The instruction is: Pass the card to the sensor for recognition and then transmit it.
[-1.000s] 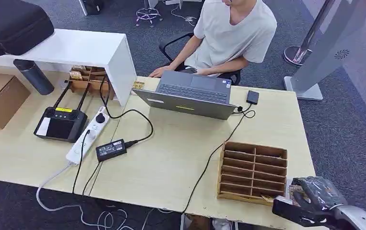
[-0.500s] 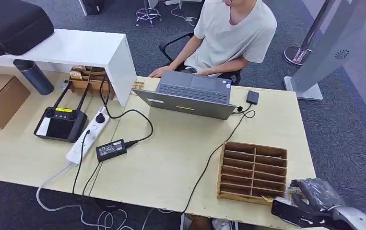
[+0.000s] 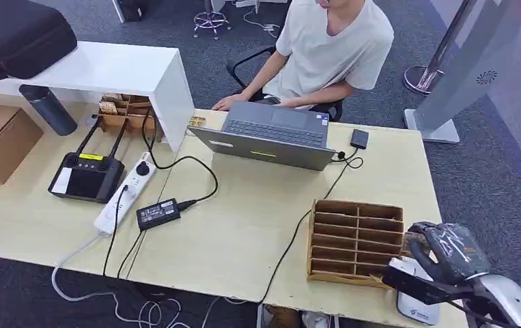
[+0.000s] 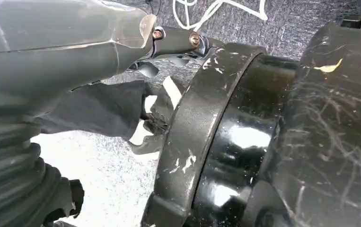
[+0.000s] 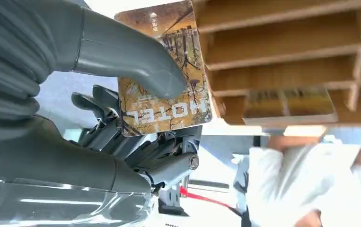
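Note:
My right hand [image 3: 448, 253] hovers at the near right corner of the table, just right of the wooden slotted organizer [image 3: 356, 240]. It pinches a brown card printed "HOTEL" [image 5: 164, 75] between thumb and fingers, and the right wrist view shows the card held beside the organizer's slots [image 5: 282, 47]. Another card [image 5: 287, 106] lies in one slot. A white rounded device with a blue mark [image 3: 418, 309] sits on the table edge under my right forearm. My left hand [image 4: 88, 71] hangs beside my body with nothing in it.
A person in a white shirt [image 3: 332, 48] sits at the far side behind an open laptop [image 3: 271, 133]. A small black box [image 3: 360, 138] lies beside it, its cable running past the organizer. A power strip [image 3: 126, 193], adapter [image 3: 158, 213] and controller [image 3: 85, 176] lie at left.
My right hand has lifted and drawn back a little from the organizer's near corner with the card, uncovering the white device beneath it. The person and the table items have stayed put, except the organizer, which has shifted slightly to the left.

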